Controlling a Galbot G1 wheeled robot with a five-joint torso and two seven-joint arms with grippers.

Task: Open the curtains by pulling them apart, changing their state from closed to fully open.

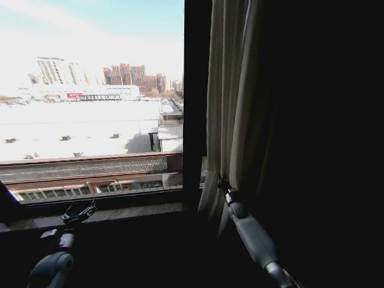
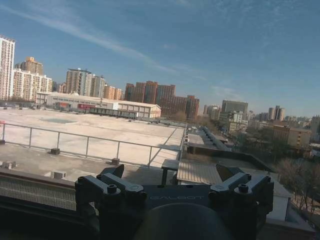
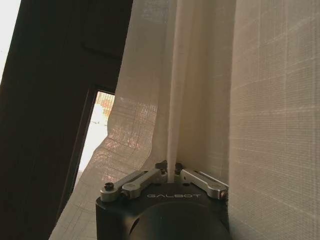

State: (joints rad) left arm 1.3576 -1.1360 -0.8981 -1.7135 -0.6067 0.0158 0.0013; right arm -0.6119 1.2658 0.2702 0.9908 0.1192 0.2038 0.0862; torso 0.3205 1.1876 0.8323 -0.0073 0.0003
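My right gripper [image 3: 170,172] is pinched shut on a fold of the curtains [image 3: 200,90], low on the sheer panel bunched at the right of the black window frame [image 1: 195,102]. My left gripper [image 1: 81,214] hangs spread and empty near the sill [image 1: 114,213], at the left. The hold takes only a thin pleat, so a sharp tug could slip it free. The curtains hang upright, their long axis vertical, pleats running straight down.
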